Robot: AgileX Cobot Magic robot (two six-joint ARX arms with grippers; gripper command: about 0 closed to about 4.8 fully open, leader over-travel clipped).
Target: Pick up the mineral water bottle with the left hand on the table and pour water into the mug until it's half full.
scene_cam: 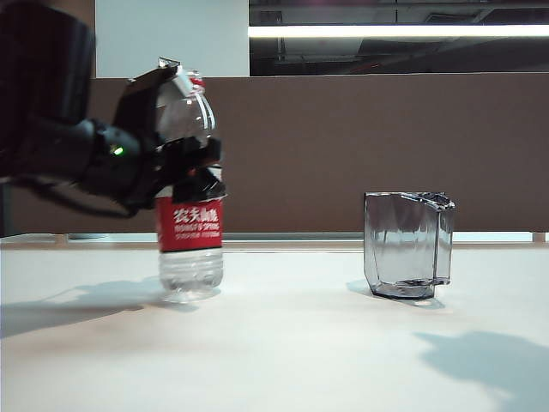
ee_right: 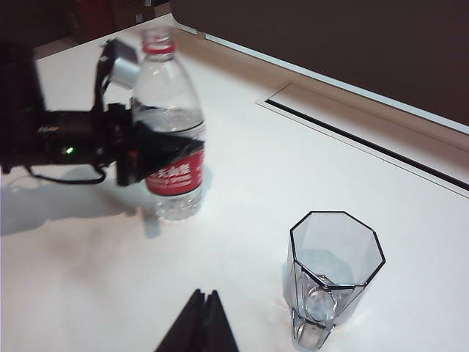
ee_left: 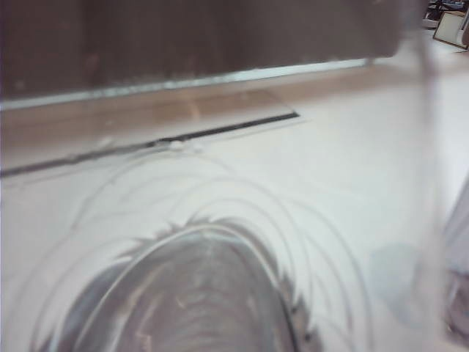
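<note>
Gripping the mineral water bottle [scene_cam: 190,219] mid-body just above the table [scene_cam: 283,343], the left gripper [scene_cam: 193,167] next needs a careful carry to the mug [scene_cam: 407,245], well apart; right gripper [ee_right: 201,323] sits pinched together, empty.

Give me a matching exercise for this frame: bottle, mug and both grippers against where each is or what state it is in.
1. mineral water bottle
2. mug
3. left gripper
4. right gripper

A. fingertips together, holding nothing, near the mug
B. clamped around the bottle's middle
C. standing empty on the right of the table
D. upright, held, cap off

Pairs: 1-D, 2-C, 3-B, 4-A
</note>
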